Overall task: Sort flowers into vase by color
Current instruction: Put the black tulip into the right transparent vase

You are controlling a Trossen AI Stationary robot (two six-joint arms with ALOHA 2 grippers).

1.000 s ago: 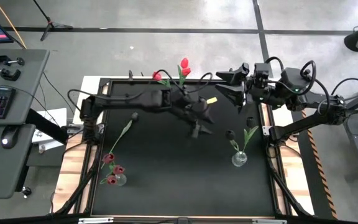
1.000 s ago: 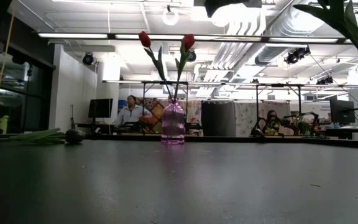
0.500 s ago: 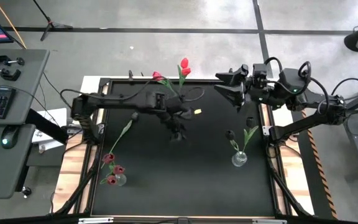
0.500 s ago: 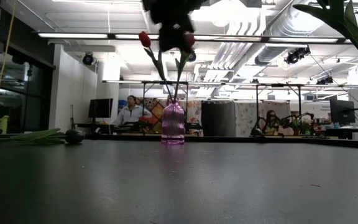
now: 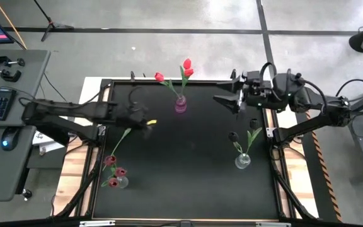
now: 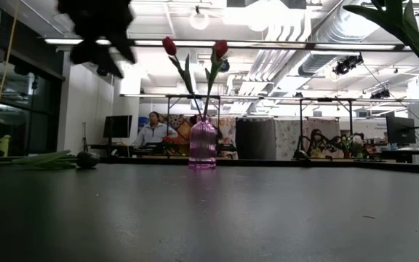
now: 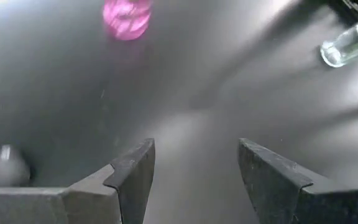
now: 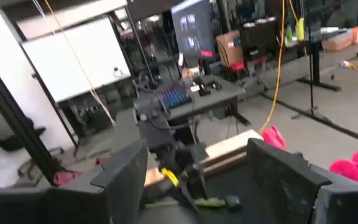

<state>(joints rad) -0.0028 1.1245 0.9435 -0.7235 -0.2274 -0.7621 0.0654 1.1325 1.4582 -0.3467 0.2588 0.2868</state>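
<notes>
The left gripper (image 5: 145, 122), fingers spread and empty, has pulled back from the middle of the table to the left-centre of the overhead frame, above the loose dark-headed tulip with its long green stem (image 5: 126, 130) lying flat. That suggests this flower is the next pick. At lower left, a clear glass vase (image 5: 120, 182) holds the dark red tulips. At upper centre, the pink ribbed vase (image 5: 180, 104) holds three red tulips (image 5: 186, 65). At upper right the right gripper (image 5: 227, 101) waits, fingers apart. Nothing blocks the loose tulip.
</notes>
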